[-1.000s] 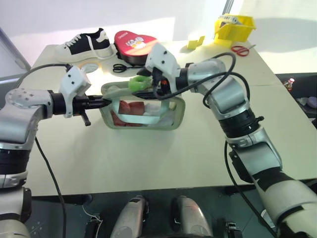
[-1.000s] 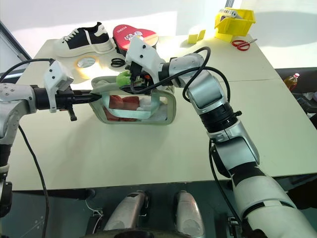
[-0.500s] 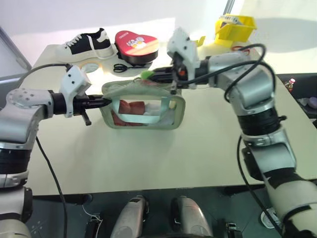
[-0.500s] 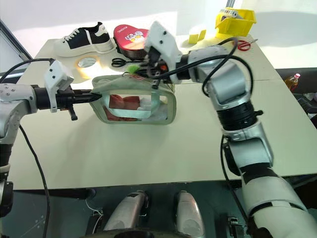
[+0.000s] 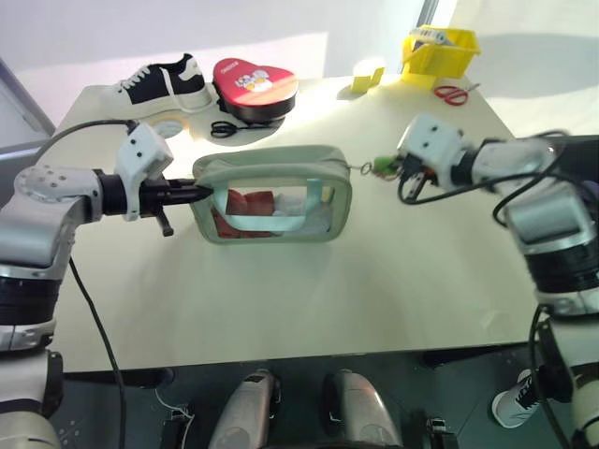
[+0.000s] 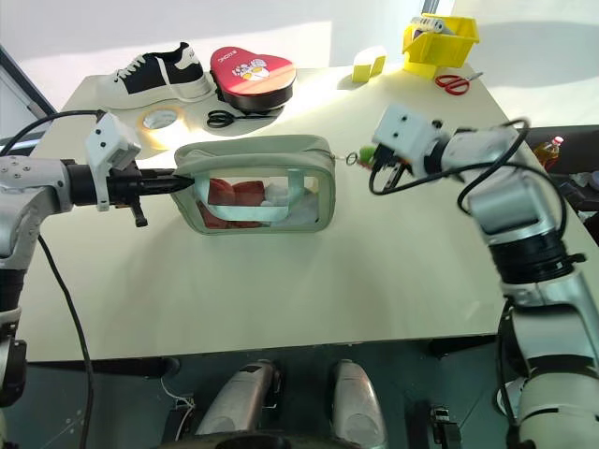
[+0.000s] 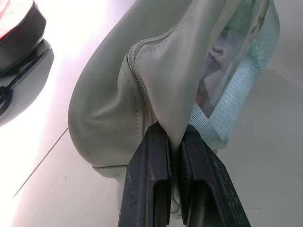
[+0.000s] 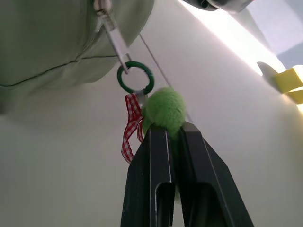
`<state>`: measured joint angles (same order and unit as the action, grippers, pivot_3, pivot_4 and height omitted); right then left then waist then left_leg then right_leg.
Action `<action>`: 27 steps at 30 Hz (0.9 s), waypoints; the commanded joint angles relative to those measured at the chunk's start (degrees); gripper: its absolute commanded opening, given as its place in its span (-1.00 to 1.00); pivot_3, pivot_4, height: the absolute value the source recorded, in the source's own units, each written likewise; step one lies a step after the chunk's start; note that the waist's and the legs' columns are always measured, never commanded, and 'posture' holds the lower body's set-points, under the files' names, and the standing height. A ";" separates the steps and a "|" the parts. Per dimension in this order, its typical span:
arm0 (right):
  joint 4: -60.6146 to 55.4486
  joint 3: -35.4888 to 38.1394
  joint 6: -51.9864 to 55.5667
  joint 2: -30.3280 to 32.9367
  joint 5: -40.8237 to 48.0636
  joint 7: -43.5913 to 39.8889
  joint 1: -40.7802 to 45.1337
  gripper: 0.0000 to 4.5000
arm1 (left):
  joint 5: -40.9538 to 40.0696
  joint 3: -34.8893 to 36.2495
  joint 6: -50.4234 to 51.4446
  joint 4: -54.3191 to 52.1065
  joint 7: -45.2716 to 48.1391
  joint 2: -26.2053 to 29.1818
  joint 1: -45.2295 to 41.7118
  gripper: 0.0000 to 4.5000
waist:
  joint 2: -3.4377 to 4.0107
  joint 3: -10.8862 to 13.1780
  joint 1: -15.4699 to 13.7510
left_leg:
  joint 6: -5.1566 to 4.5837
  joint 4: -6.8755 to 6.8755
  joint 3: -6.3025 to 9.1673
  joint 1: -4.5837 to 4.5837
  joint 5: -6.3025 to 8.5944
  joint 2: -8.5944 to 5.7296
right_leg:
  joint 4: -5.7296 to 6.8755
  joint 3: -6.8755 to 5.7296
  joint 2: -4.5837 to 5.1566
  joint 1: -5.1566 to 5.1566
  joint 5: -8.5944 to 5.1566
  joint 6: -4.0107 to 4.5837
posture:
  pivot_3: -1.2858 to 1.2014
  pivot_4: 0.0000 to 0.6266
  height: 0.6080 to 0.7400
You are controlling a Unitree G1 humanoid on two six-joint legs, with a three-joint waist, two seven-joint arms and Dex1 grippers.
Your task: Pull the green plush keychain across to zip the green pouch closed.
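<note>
From the head, the right gripper (image 5: 393,169), clamping the lime fuzzy plush keychain (image 5: 383,168), has swept from mid-zipper to beyond the pale sage soft pouch (image 5: 271,195), which is now looking zipped. Left wrist: left gripper (image 7: 175,151) is pinching pouch fabric. Right wrist: the plush is sitting between the fingers.

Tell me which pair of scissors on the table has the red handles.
The red-handled scissors lie at the far right of the table, beside the yellow bin. The other pair, the black scissors, sits in front of the red heart-shaped tin.
</note>
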<state>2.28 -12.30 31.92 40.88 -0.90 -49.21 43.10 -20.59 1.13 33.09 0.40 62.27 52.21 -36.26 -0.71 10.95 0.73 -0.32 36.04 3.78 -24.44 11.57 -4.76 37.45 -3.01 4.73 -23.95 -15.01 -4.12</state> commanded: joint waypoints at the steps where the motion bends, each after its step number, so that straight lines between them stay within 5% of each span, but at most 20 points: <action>1: -1.90 0.16 4.03 -5.86 1.90 3.23 -2.58 -0.97 | 0.30 0.30 -0.07 -0.08 0.07 0.20 -1.10 -1.00 | 0.01 0.01 -0.03 | 0.00 0.01 0.00 0.00 0.00 0.00 | 0.01 0.00 0.00 -0.01 0.00 0.01 | 0.03 -0.52 1.00; 10: 4.21 -0.25 1.77 -9.31 1.07 3.99 -1.82 -0.97 | 0.08 0.98 0.50 -1.43 -0.57 0.60 -0.10 -1.00 | 0.03 0.02 -0.07 | 0.00 0.05 -0.01 0.00 -0.01 0.00 | 0.01 0.00 -0.04 -0.01 0.02 0.02 | 0.03 -0.52 1.00; 13: 4.72 2.76 2.31 -6.50 3.70 0.65 2.42 -0.53 | -0.10 1.42 0.56 -1.59 -0.77 0.75 0.29 -1.00 | 0.06 0.03 -0.07 | 0.01 0.05 -0.01 0.00 -0.01 0.01 | 0.01 0.00 -0.05 -0.02 0.03 0.03 | 0.03 -0.52 1.00; 16: 4.31 5.29 3.28 -2.49 6.62 -4.08 6.64 0.16 | -1.45 2.55 1.71 -1.95 -0.42 1.08 0.54 -0.50 | 0.06 0.03 -0.07 | 0.01 0.02 -0.03 -0.01 -0.01 0.01 | 0.00 0.00 -0.05 -0.04 0.03 0.03 | 0.03 -0.52 1.00; 20: 2.56 6.83 5.37 3.02 10.90 -11.77 10.83 1.00 | -4.45 5.38 4.34 -1.22 0.89 2.60 -0.24 0.40 | 0.01 0.05 -0.11 | -0.01 -0.04 -0.03 -0.02 0.01 0.03 | -0.03 -0.01 -0.05 -0.05 0.03 0.03 | 0.03 -0.52 1.00; 23: -3.07 8.55 10.94 4.91 18.84 -18.70 12.05 1.00 | -6.05 7.34 5.52 0.73 2.56 4.71 -1.21 0.99 | 0.02 0.06 0.12 | -0.05 -0.10 -0.04 -0.02 0.03 0.05 | -0.14 -0.01 -0.06 -0.04 0.03 0.03 | 0.03 -0.52 1.00; 27: -10.96 9.15 16.54 4.77 25.42 -20.66 11.88 1.00 | -7.20 9.22 7.59 3.29 2.70 7.03 -3.92 0.99 | 0.03 0.06 0.06 | -0.05 -0.13 -0.09 -0.04 0.04 0.13 | -0.13 0.00 -0.09 -0.09 0.03 0.04 | 0.03 -0.52 1.00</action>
<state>-5.59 -4.74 47.49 45.49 22.47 -70.00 53.41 -26.90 7.78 40.06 3.79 65.05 57.60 -38.53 -0.68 11.02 0.80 -0.37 35.93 3.70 -24.47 11.61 -4.61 37.32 -3.02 4.64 -24.04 -14.98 -4.09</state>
